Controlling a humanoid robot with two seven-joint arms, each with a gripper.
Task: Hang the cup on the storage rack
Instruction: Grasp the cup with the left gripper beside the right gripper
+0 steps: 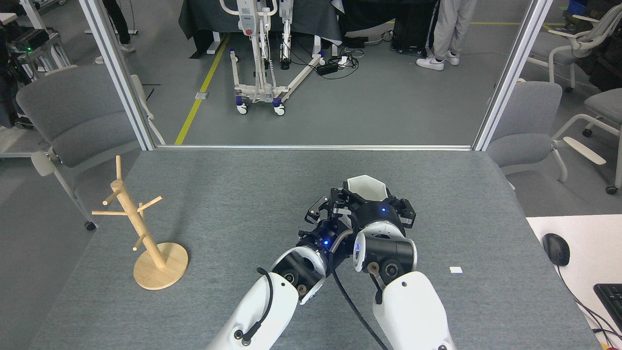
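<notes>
The white faceted cup point(367, 186) is held above the middle of the grey table, hexagonal rim up, with my right gripper point(372, 203) shut around its body. Its handle is hidden behind the grippers. My left gripper point(328, 212) sits just left of the cup, its black fingers point(318, 206) spread open and reaching toward the cup's lower left side; whether they touch is unclear. The storage rack point(138, 221), a light wooden mug tree on a round base, stands upright far off at the table's left edge with bare pegs.
A small white tag point(456, 270) lies on the table point(233, 194) right of my arms. A white side desk holds a mouse point(556, 249) and keyboard point(610, 297) at the right. Grey chairs flank the table; a person's legs point(449, 29) stand beyond it.
</notes>
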